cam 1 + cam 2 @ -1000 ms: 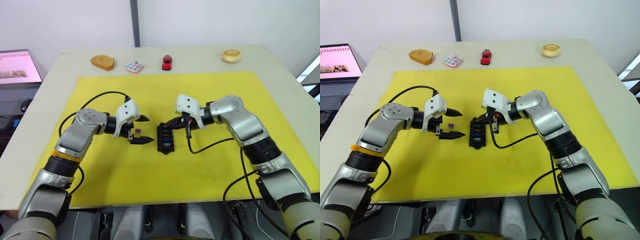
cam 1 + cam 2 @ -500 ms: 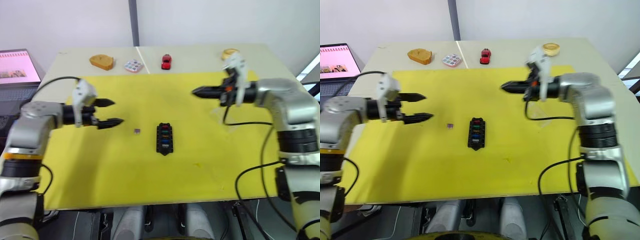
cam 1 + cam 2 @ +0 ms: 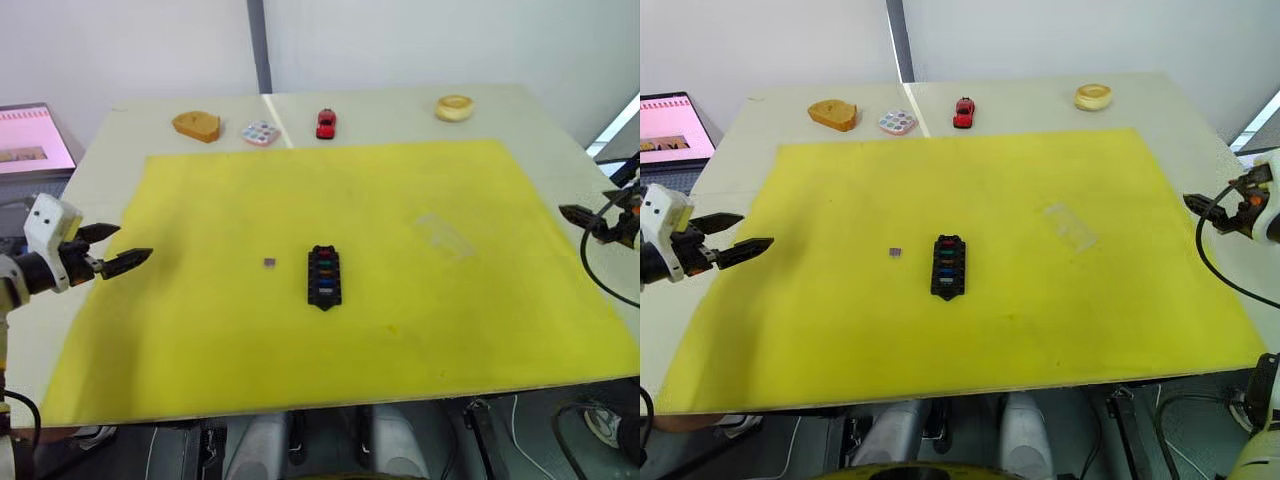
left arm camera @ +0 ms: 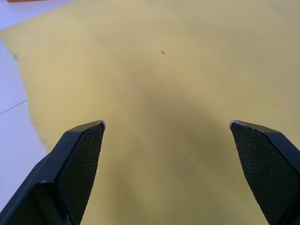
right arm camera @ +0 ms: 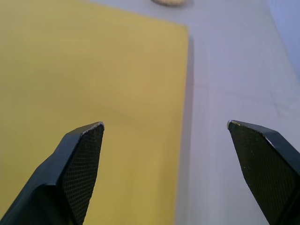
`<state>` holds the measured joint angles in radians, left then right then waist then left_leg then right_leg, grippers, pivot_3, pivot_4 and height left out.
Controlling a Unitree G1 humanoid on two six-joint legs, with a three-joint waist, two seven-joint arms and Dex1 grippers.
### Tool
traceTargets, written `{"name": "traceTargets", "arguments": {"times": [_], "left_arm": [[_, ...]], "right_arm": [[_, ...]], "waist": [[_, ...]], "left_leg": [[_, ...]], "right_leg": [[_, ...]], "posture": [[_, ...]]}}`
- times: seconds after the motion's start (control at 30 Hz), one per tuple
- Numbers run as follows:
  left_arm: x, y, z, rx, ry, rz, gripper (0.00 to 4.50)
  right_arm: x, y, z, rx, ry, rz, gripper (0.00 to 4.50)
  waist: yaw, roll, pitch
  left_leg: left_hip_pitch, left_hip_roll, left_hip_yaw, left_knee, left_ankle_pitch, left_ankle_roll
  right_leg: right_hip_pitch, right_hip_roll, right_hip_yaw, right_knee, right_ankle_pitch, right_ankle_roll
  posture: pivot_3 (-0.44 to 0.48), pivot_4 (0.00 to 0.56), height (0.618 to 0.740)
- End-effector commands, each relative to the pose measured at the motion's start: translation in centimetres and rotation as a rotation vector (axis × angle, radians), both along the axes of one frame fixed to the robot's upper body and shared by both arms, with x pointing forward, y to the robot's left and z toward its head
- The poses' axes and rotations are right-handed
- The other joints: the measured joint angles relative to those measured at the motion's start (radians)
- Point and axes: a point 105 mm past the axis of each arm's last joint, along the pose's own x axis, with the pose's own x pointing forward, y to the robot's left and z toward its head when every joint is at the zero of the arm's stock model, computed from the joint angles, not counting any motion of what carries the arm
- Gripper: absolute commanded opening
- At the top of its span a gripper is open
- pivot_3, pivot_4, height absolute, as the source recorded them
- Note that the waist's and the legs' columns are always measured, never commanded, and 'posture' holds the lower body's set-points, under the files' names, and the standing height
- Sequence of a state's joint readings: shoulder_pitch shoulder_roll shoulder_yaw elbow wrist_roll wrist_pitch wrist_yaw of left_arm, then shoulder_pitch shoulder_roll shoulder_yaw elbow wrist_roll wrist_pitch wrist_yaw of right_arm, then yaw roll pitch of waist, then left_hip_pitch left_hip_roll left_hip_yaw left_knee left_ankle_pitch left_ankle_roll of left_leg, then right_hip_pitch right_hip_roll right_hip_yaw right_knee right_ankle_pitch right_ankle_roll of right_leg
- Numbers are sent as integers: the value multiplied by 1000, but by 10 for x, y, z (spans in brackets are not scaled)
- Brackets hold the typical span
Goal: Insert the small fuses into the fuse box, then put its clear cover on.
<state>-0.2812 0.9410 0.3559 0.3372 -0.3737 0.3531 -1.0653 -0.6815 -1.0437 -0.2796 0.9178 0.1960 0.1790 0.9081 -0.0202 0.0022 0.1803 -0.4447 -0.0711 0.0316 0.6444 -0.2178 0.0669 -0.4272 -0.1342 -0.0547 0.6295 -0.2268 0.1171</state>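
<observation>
The black fuse box (image 3: 323,277) lies in the middle of the yellow mat (image 3: 200,330), with several coloured fuses seated in its slots. One small purple fuse (image 3: 270,263) lies loose on the mat just left of the box. The clear cover (image 3: 443,233) rests flat on the mat to the right of the box, faintly visible. My left gripper (image 3: 134,241) hovers at the mat's left edge, open and empty, its fingers (image 4: 79,159) spread wide. Far from the box, my right gripper (image 3: 1195,203) is at the mat's right edge, open and empty, with its fingers (image 5: 77,164) wide apart.
Along the table's far edge sit a wooden piece (image 3: 196,125), a small round-dotted palette (image 3: 260,132), a red toy car (image 3: 326,123) and a tan ring (image 3: 454,107). A laptop (image 3: 35,140) stands off the table's left side.
Both arms have swung outward from beside the fuse box to the mat's left and right edges. The right gripper has gone from shut to open. The purple fuse and the box stay put.
</observation>
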Motion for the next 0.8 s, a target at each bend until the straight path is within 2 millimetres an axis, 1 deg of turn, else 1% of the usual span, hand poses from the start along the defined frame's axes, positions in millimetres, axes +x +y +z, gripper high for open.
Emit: {"name": "traceTargets", "arguments": {"times": [0.03,0.17,0.2,0.23,0.3,0.33,0.37,0.4,0.47,0.5,0.57,0.63,0.7,0.8], "left_arm": [[2,0,15,9,-60,-8,4500],[9,3,20,51,-96,20,4500],[11,3,22,49,-102,23,4500],[12,2,24,42,-102,14,4500],[16,-22,35,-32,-84,-98,4500],[16,-34,37,-51,-64,-160,4500],[16,-42,38,-60,-49,-199,4500],[15,-54,36,-72,-18,-258,4500],[12,-85,24,-69,71,-415,4500],[10,-98,18,-62,103,-474,4500],[12,-115,9,-62,141,-537,4500],[15,-130,-5,-52,185,-568,4500],[17,-145,-16,-53,215,-593,4500],[17,-166,-18,-116,233,-644,4500]], "right_arm": [[7,6,21,-43,-66,32,4473],[11,14,26,-41,-60,67,4473],[12,17,28,-34,-58,84,4473],[13,25,32,-25,-55,123,4473],[18,73,48,-21,-39,337,4473],[17,98,54,-19,-27,437,4473],[15,113,57,-16,-17,496,4473],[12,135,60,-14,-2,579,4473],[1,191,64,-11,23,782,4473],[-6,216,64,-5,36,871,4473],[-21,254,61,9,48,1000,4473],[-36,286,54,19,52,1107,4473],[-51,311,45,19,58,1179,4473],[-64,325,34,28,86,1221,4473]], "waist": [[0,0,0],[3,0,0],[6,0,0],[8,0,0],[8,0,0],[7,0,0],[6,0,0],[6,0,0],[7,1,0],[7,1,0],[8,0,0],[11,0,0],[16,-1,0],[33,-1,0]], "left_leg": [[0,0,0,0,0,0],[0,0,0,0,0,0],[0,0,0,0,0,0],[0,0,0,1,0,0],[0,0,0,1,0,1],[-1,0,0,2,0,1],[-1,0,0,2,0,1],[-2,1,-1,3,0,1],[-2,1,-1,2,0,1],[-2,1,-1,2,0,1],[-2,1,-1,2,-1,0],[-3,1,-1,3,-1,0],[-4,0,-1,4,-1,1],[-5,0,-2,6,-2,2]], "right_leg": [[0,0,0,0,0,0],[0,0,0,0,0,0],[-1,0,0,0,0,0],[-2,0,0,-1,0,0],[-1,0,0,-1,0,0],[-1,0,0,0,0,0],[-1,0,0,0,0,0],[0,0,0,1,0,0],[0,0,0,1,0,0],[0,0,0,1,0,0],[0,0,0,1,0,0],[0,0,-1,1,0,0],[0,0,-1,1,0,0],[-1,0,-1,0,0,0]], "posture": [[0,150,740],[0,150,740],[0,150,740],[0,150,740],[0,150,740],[0,150,740],[0,150,740],[0,150,740],[0,150,740],[0,150,740],[0,150,740],[0,150,740],[0,150,740],[0,150,740]]}}
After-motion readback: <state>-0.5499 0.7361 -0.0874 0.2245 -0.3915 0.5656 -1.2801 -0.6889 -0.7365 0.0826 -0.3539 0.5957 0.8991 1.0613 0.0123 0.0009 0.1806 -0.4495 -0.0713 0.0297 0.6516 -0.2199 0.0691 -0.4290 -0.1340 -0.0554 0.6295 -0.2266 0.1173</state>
